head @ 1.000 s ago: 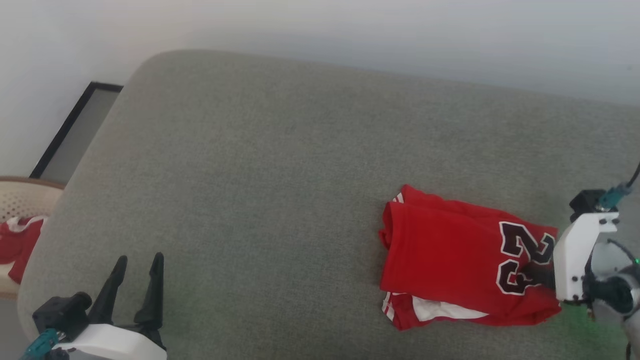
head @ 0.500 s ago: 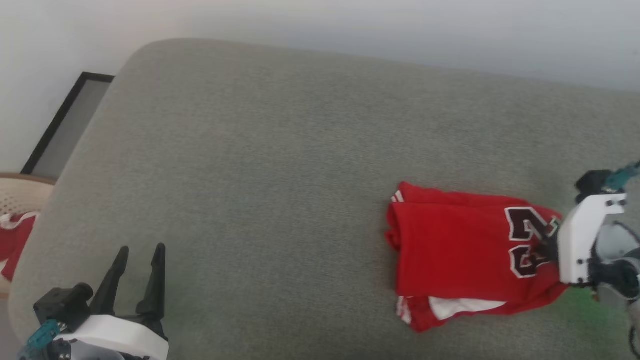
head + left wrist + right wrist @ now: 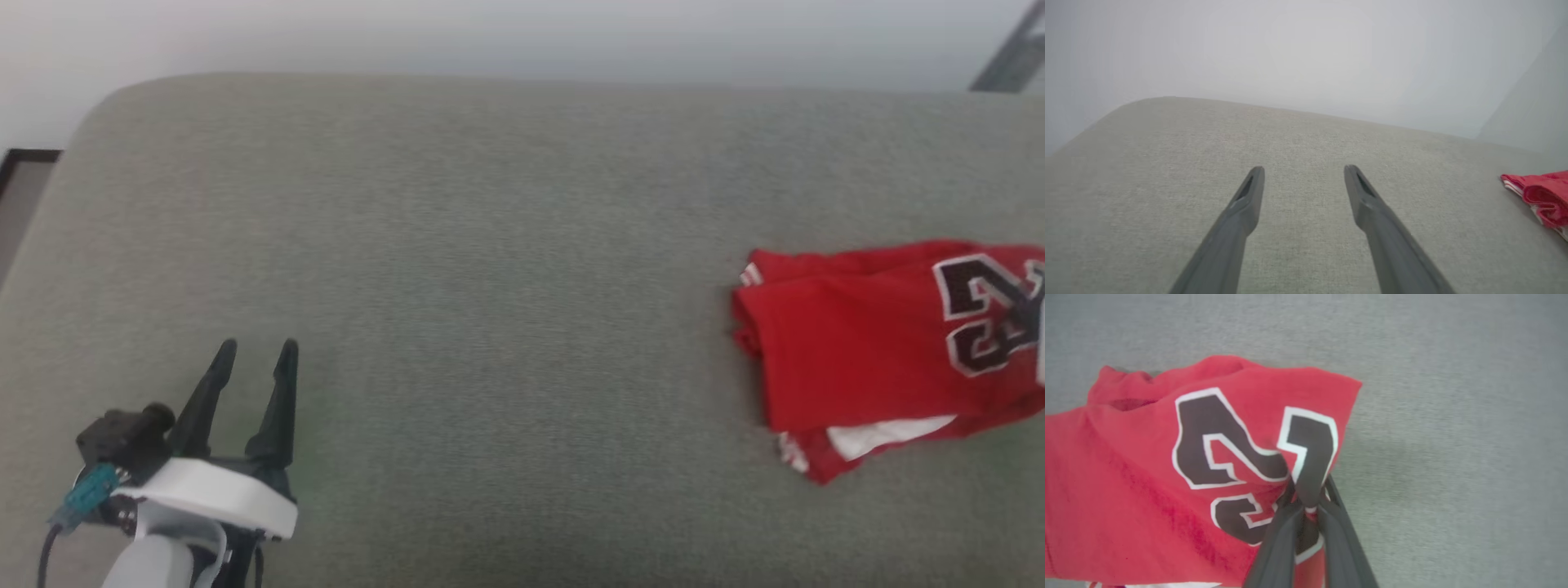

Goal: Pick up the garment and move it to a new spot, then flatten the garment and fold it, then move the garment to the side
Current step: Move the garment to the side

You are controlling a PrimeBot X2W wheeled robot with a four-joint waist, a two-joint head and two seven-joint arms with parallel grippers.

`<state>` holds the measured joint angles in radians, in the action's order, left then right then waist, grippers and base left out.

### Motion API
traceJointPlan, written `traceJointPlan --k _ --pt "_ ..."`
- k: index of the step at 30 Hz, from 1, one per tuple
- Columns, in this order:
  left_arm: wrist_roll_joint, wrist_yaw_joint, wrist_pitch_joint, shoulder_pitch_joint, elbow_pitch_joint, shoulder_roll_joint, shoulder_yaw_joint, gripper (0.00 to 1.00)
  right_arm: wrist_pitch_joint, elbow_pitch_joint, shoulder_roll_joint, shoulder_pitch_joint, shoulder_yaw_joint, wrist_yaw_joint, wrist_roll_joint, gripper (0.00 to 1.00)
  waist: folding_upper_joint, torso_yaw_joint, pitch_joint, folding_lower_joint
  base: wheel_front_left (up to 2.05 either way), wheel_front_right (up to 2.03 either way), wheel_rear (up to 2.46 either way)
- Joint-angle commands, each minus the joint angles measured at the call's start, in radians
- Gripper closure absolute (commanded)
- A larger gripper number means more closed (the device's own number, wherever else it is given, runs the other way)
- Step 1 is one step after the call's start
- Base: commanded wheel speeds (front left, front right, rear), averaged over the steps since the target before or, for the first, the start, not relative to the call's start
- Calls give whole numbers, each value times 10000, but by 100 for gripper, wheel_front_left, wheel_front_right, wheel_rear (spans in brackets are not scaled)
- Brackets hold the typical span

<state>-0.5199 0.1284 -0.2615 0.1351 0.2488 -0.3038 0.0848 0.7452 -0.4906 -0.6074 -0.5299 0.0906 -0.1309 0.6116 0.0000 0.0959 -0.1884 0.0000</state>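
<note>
The garment (image 3: 865, 351) is a red shirt with a black, white-outlined "23". It lies folded in a bundle on the grey cushion (image 3: 490, 286), at the right of the head view, cut off by the frame edge. White sleeve fabric peeks from under its near edge. In the right wrist view my right gripper (image 3: 1309, 485) is shut on a pinch of the garment (image 3: 1126, 465) at the numeral, lifting that corner. My left gripper (image 3: 255, 349) rests open at the lower left, far from the shirt. Its fingers (image 3: 1303, 169) have nothing between them, and the garment (image 3: 1541, 194) shows at the far right.
The grey cushion has a rounded far-left corner and a pale wall behind it. A dark-framed panel (image 3: 16, 175) stands at the left edge. A grey bar (image 3: 1008, 57) crosses the top right corner. Bare cushion lies between my left gripper and the shirt.
The head view has shifted, so the basket at the left has left the frame. My right gripper has dragged the garment to the right across the cushion. The left gripper stays open.
</note>
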Motion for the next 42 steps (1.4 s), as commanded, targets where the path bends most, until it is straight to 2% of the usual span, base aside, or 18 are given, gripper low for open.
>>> traceJointPlan --k 1,13,27,42 --pt "37 27 -38 228 -30 8 67 0 -110 15 -77 -269 -97 3 -100 100 0 -362 -221 0 0 0 0" --pt "79 27 -36 1471 1 -181 847 0 -1401 -943 -1084 -1892 -562 3 -941 100 0 -1632 -1184 0 0 0 0" --pt "98 27 -38 2720 -97 -518 1662 0 -3352 -2569 -1665 -3563 -361 3 -2618 100 0 -2228 -2431 0 0 0 0" --pt "-89 27 -38 3287 -48 -798 1939 0 -4821 -4815 -867 -4659 -489 3 -3655 100 0 -1997 -3166 0 0 0 0"
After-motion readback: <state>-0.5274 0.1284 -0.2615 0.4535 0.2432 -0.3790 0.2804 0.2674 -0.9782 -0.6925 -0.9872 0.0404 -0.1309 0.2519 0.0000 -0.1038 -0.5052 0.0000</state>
